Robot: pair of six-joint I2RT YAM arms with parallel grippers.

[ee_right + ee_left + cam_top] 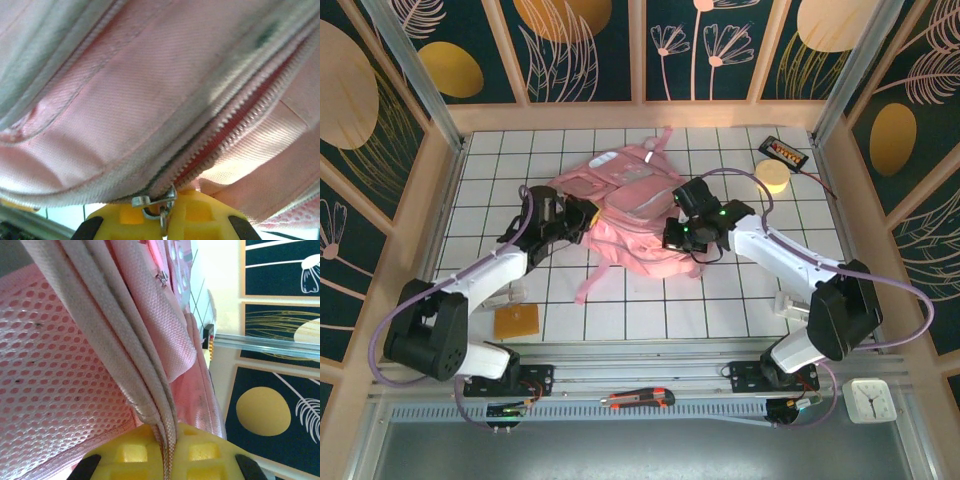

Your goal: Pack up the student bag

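Overhead view: we are looking down on a white tiled table (720, 300). The student bag (620, 205) is lying crumpled near its centre, a little toward the far side, between the two arms. One pink strap (592, 280) is trailing toward the near edge. The left gripper (582, 220) is pressing in at the bag's left edge and the right gripper (678, 235) at its right edge.

Left wrist view: we are seeing the yellow fingers (200, 455) brought together on a greyish bound seam (125, 355) of the bag. The seam is running up from between them, with pink mesh (50, 390) lying to its left. The jaws are clamping this fabric.

Right wrist view: we are seeing the yellow pads (200, 220) closed around a small metal zipper pull (150, 201). It is sitting at the lower end of a zip (235, 130) whose teeth are climbing to the right. The jaws are pinching the pull.

Surroundings, overhead view: we are also noting a yellow disc (772, 177) near the far right corner, with a black box (784, 152) just beside it. An orange square (515, 321) is lying by the left arm, well apart from the bag. A utility knife (638, 400) is resting on the rail between the arm bases, and a white clock (866, 400) is sitting at the near right.
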